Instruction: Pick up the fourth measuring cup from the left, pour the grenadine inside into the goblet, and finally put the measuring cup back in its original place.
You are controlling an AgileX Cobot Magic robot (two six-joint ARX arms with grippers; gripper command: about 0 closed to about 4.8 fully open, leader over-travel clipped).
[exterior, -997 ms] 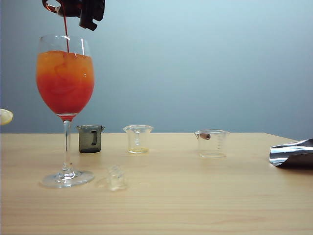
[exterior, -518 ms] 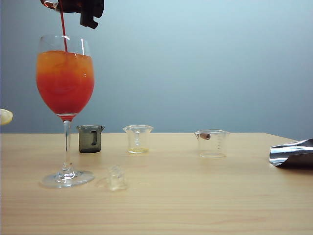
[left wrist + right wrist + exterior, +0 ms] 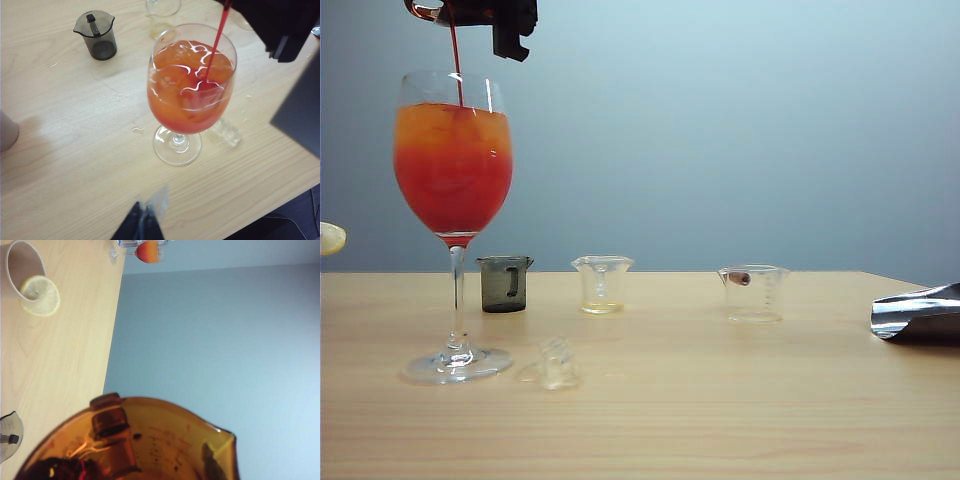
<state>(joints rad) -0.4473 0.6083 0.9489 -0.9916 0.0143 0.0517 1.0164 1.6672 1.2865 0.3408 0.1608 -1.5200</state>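
Right gripper, upper left of frame, is clamped on the fourth measuring cup, pouring grenadine; your goblet could overflow. Left gripper: empty.

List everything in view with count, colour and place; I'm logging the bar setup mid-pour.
goblet: 1, clear, orange-red drink with ice, table's left
grenadine: 1 thin red stream falling into the goblet
measuring cup: 1, red-brown, tipped above the goblet
grey cup: 1, smoky, behind the goblet
clear cups: 2, in the back row, middle and right
ice cube: 1, clear, beside the goblet's foot
lemon slice: 1, yellow, on a pale cup at the far left
foil bag: 1, silver, right edge
right gripper: black, holding the measuring cup
left gripper: black, well above the table's front
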